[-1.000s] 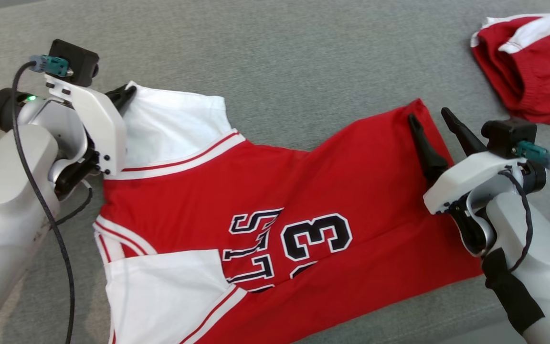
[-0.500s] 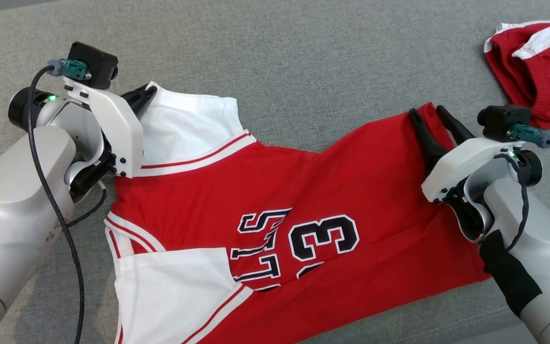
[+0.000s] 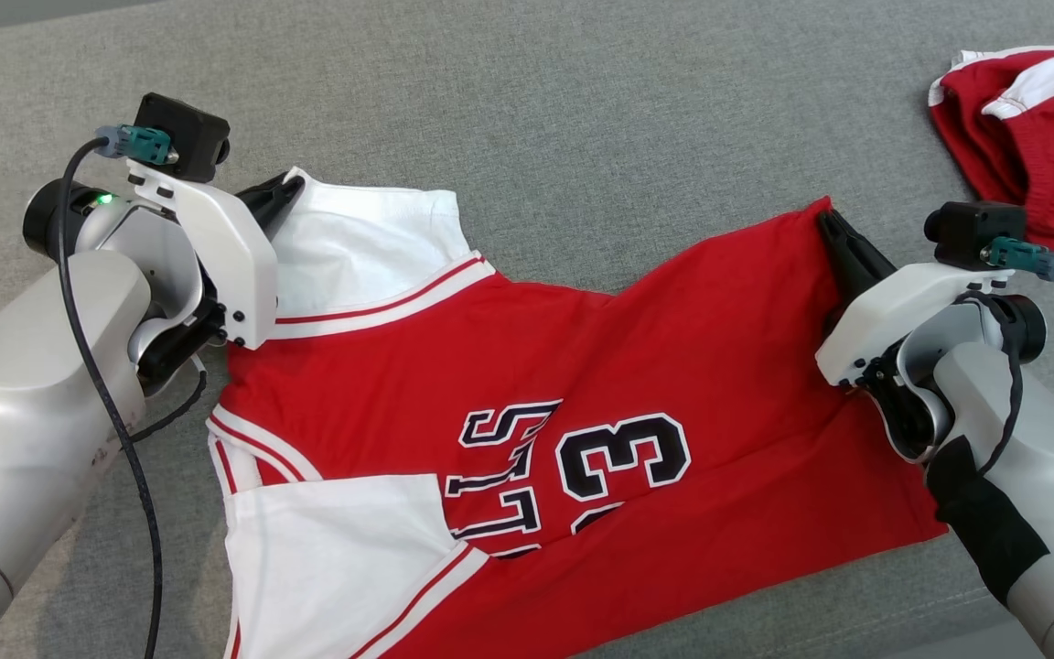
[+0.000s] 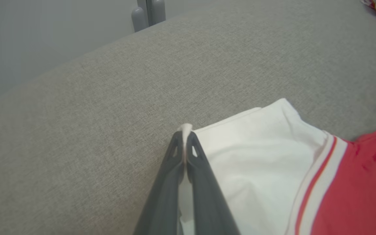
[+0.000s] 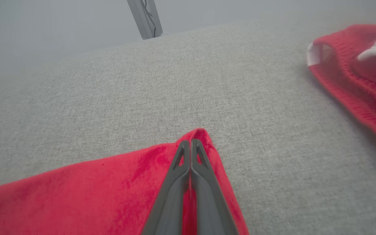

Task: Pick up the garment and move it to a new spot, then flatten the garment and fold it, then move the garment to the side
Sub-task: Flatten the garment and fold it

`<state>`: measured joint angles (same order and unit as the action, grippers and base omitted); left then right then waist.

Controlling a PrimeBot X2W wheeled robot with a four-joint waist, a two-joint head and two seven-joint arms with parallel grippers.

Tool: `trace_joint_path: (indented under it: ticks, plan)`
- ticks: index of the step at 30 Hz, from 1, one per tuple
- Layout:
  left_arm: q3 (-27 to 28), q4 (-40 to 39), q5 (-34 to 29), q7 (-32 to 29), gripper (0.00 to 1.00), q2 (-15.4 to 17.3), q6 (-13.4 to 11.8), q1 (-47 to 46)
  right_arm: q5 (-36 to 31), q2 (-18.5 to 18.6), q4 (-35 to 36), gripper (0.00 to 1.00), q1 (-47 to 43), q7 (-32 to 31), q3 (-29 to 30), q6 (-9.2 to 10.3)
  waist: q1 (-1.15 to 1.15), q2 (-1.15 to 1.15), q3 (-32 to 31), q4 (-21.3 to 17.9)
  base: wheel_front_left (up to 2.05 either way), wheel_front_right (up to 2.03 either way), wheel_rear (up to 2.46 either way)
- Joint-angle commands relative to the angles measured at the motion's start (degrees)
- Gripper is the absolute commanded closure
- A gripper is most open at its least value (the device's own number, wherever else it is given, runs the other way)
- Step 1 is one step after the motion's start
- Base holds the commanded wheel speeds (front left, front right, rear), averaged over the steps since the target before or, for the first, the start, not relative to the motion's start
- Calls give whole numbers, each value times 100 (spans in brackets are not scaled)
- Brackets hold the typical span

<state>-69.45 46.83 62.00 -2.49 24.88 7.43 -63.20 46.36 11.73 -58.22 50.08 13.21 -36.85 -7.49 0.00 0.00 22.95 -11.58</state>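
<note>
Red and white jersey (image 3: 582, 366) lying spread out on the grey counter (image 3: 536, 110), left claw (image 3: 282, 192) pinching its white sleeve corner, right claw (image 3: 833, 229) clamping onto its red hem corner, second red garment (image 3: 1030, 137) sitting bunched well apart.

**Hidden and cropped bits, placed off the jersey**

Jersey (image 3: 637, 366): the side nearest the robot runs off the head view's bottom edge. Its black lettering (image 3: 500, 476) is part-covered by the near white sleeve (image 3: 335, 558). A second digit beside the 3 is mostly tucked under — unreadable.

Left gripper (image 3: 287, 190), at the jersey's far sleeve corner, has its finger bases hidden behind its white housing. The same goes for the right gripper (image 3: 831, 222) at the hem corner.

Second red garment (image 3: 1030, 137), beyond the hem, is cropped by the right edge — blurred in the right wrist view. Grey post (image 4: 148, 13), far past the sleeve, is cut off at the top.
</note>
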Motion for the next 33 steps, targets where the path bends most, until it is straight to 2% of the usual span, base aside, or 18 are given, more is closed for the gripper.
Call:
trace_joint_path:
  ticks: [1,9,17,23,33]
  plan:
    - [-18,23,52,23,100,33,4,-107,44,53,-11,100,59,67,-28,0,0,0,-2,4,0,0,0]
    - [-111,4,249,244,100,70,4,-6,274,269,458,100,-210,211,-134,1,0,0,-142,28,0,0,0]
    - [-147,-133,437,608,100,160,4,111,103,508,1048,100,-689,209,230,0,0,0,-429,83,0,0,0]
    - [-181,-506,564,887,100,287,4,313,14,620,1119,100,-1064,210,419,0,0,0,-728,201,0,0,0]
    - [-232,-1204,687,1109,100,675,4,806,-39,797,945,100,-1590,210,584,0,0,0,-1163,503,0,0,0]
